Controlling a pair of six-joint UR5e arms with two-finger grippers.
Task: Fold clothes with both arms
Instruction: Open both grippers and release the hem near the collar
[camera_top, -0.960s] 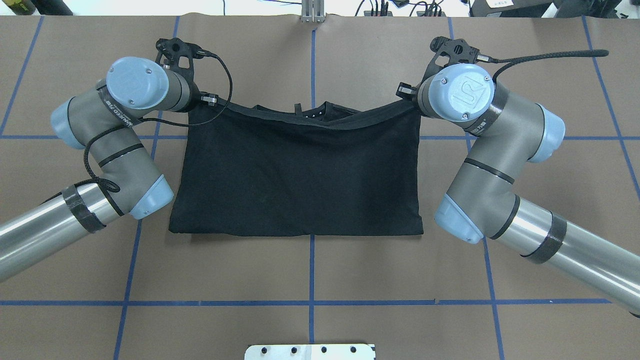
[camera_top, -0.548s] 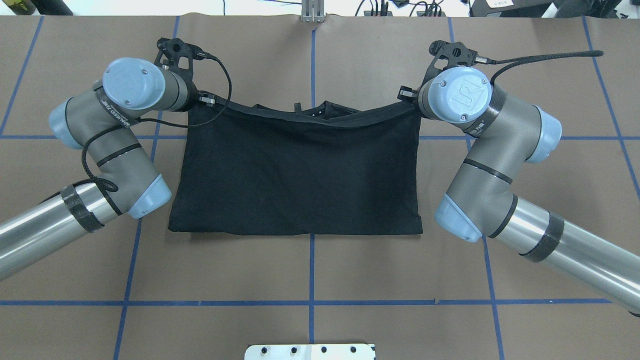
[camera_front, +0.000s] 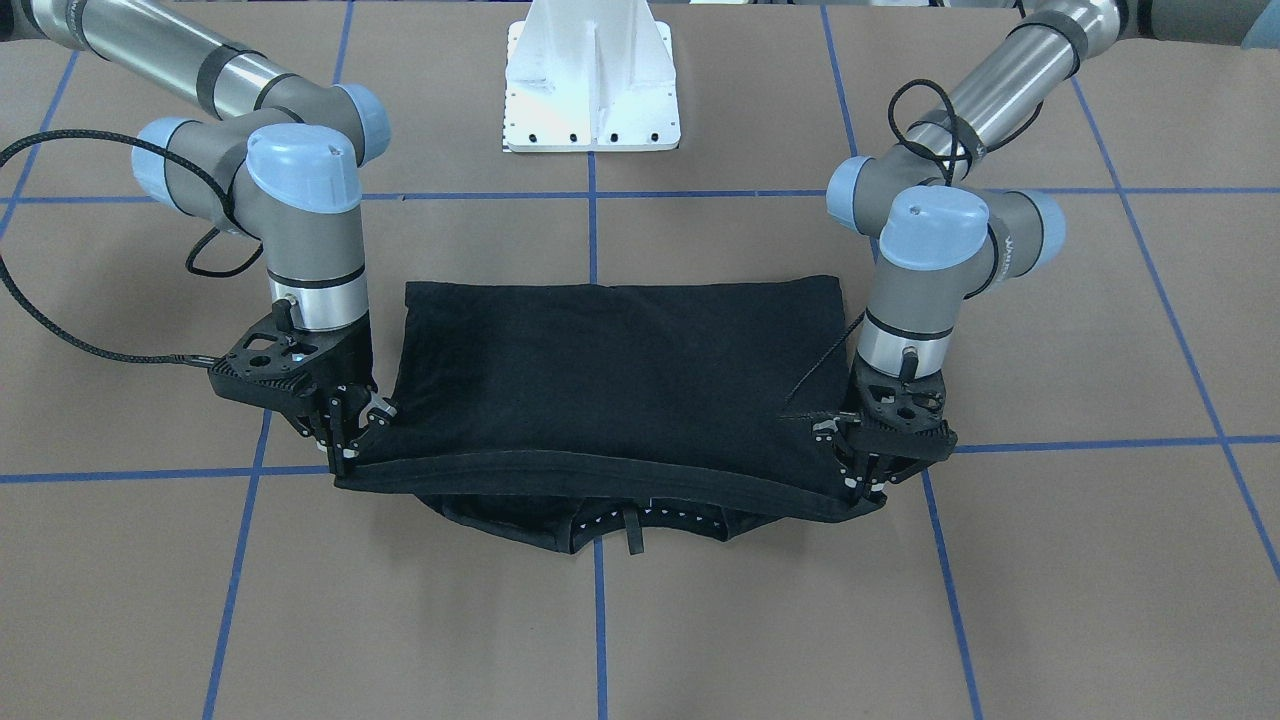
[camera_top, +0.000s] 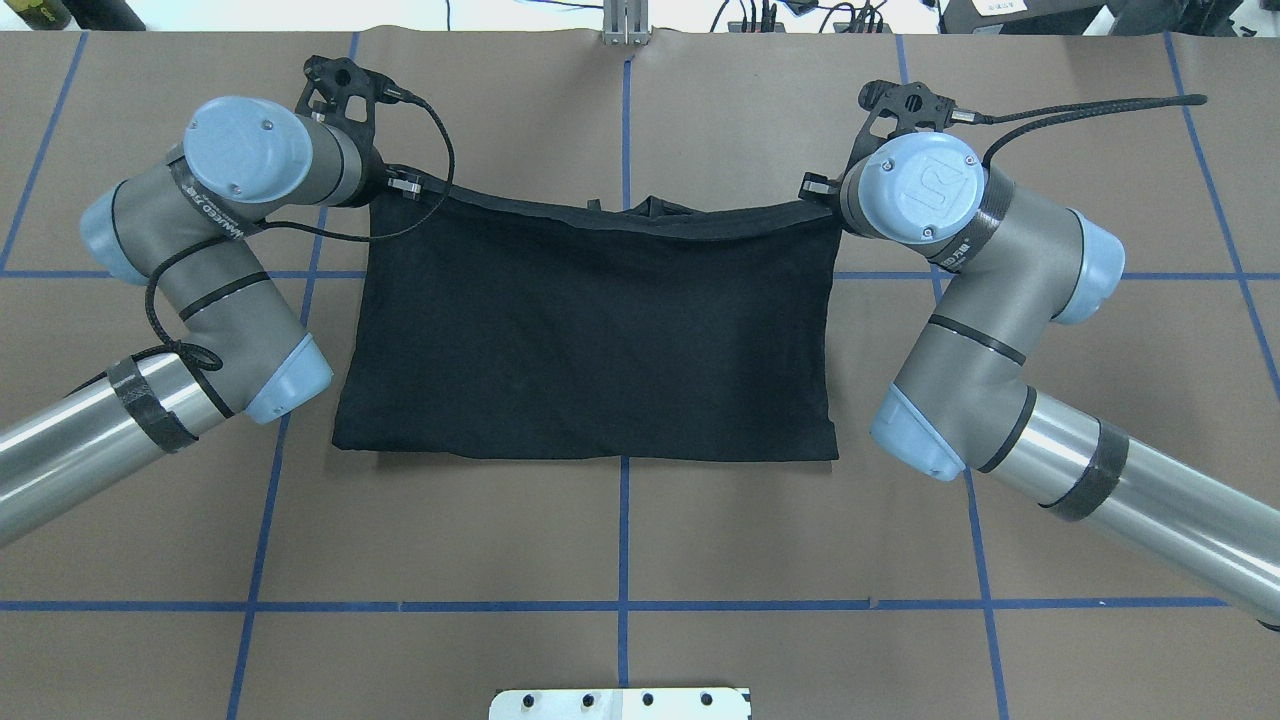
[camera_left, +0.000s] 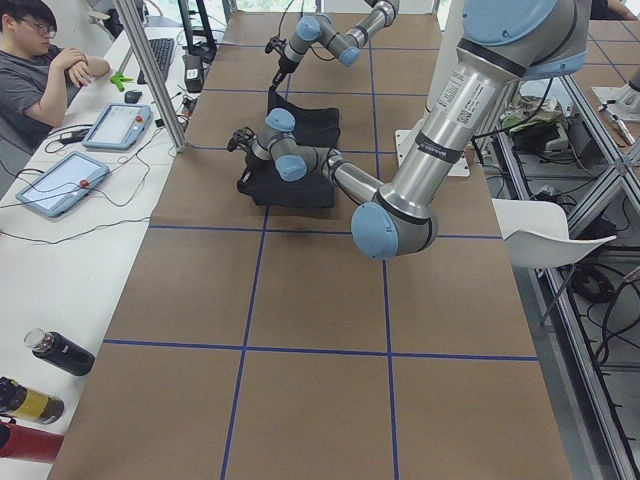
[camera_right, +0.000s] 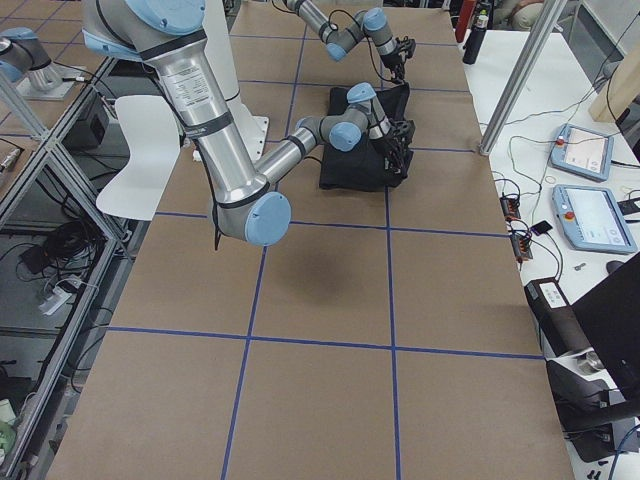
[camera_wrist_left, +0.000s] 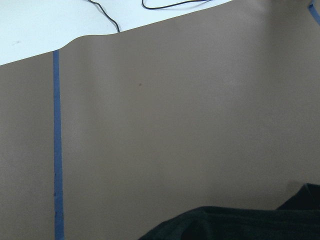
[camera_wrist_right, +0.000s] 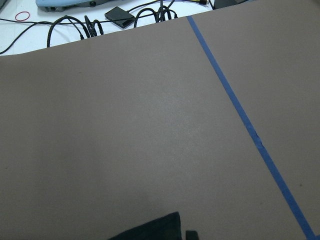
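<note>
Brown paper crossed by blue tape (camera_front: 592, 235) covers the worktop (camera_front: 750, 620). The shirt (camera_front: 610, 380) lies on it between my two end effectors, its long axis running from one to the other. My left end effector (camera_front: 868, 472) pinches one corner of the raised edge and my right end effector (camera_front: 345, 450) pinches the other, equally near. The rest of the cloth lies flat, toward my base from both. The collar (camera_front: 630, 520) peeks out just below and beyond the held edge, so I judge lowering comes next. Left arm (camera_front: 935, 240) and right arm (camera_front: 300, 200) both have wrists tilted well off straight down and elbows bent outward.
</note>
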